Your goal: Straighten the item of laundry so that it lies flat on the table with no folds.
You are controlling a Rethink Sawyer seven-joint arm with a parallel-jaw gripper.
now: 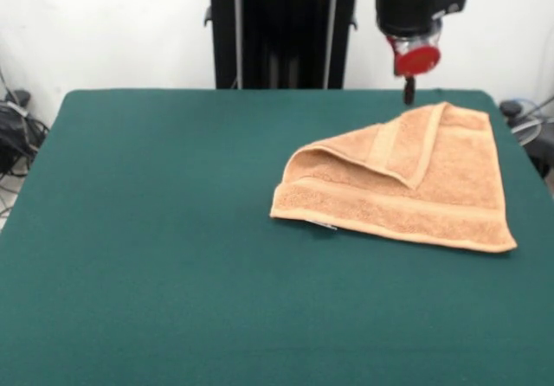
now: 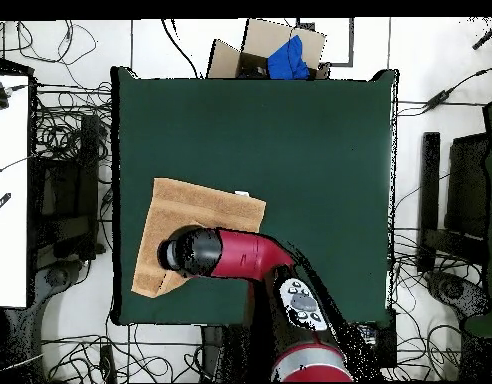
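Towel [image 1: 407, 183] of orange-tan terry lies directly below and in front of the tool [image 1: 409, 92], on the same side of the green counter [image 1: 147, 230] as the tool itself. Nearest the camera in the front view, its long banded edge runs flat along the counter surface, with a small white tag [image 1: 322, 224] peeking out under that edge at the end farthest from the tool's side. Behind that edge, one corner is folded over onto the body of the cloth, forming a raised triangular flap whose border band slants up toward the tool. The towel's far corner sits just under the tool tip, close to the counter's far edge. Its outer side lies near the counter's side edge, with only a thin strip of green showing there.

Across from the tool, the whole other half of the counter is open green surface, and a broad bare band lies in front of the towel too.

From overhead, the red and black arm [image 2: 245, 255] covers the middle of the towel [image 2: 195, 210]. Whether the tool is released or clenched cannot be told; only a dark narrow tip shows below the red disc.
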